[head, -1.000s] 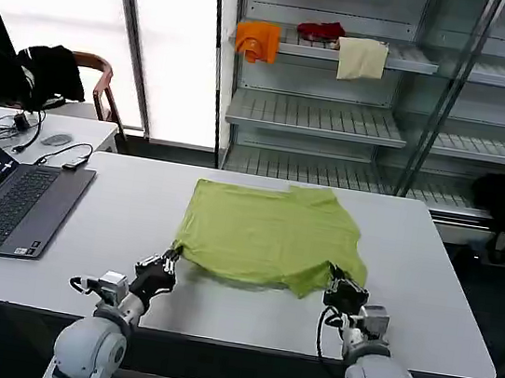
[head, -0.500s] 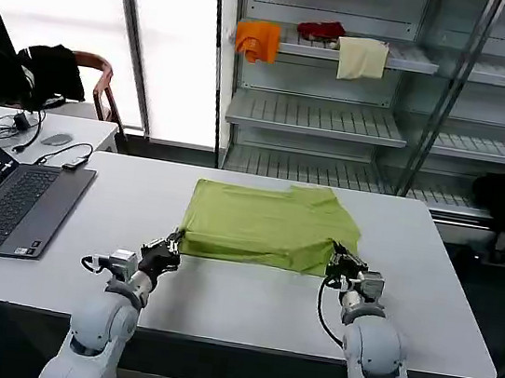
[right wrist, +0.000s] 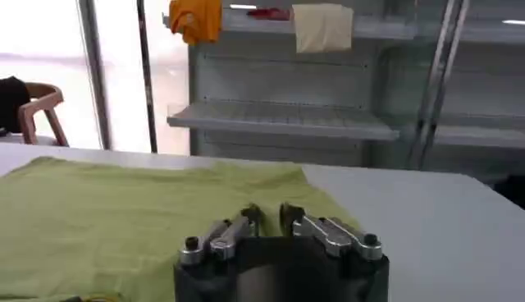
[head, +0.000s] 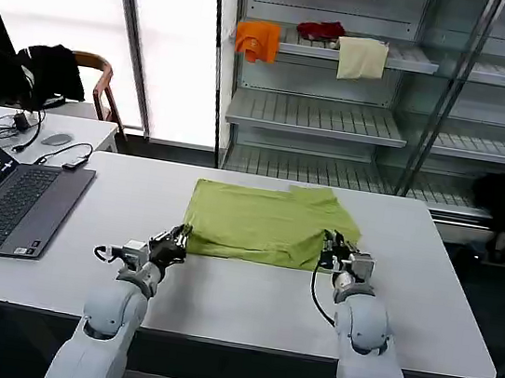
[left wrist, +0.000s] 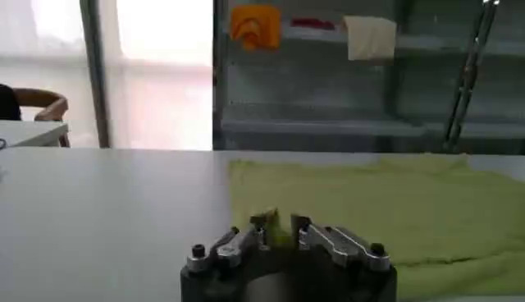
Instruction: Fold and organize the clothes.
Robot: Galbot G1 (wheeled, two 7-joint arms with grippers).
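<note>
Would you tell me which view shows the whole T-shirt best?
The head view: the lime T-shirt lies in full outline on the table. Each wrist view gives a low, partial look across the fabric beyond its gripper.

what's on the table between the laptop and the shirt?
Bare white table in the head view; nothing between the laptop and the T-shirt except the left gripper at the shirt's near corner.

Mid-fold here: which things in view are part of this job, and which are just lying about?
In the job:
- lime-green T-shirt, on the table
- left gripper, shut on its near left edge
- right gripper, shut on its near right edge

Lying about:
- laptop
- orange cloth, red cloth, cream cloth on the shelf
</note>
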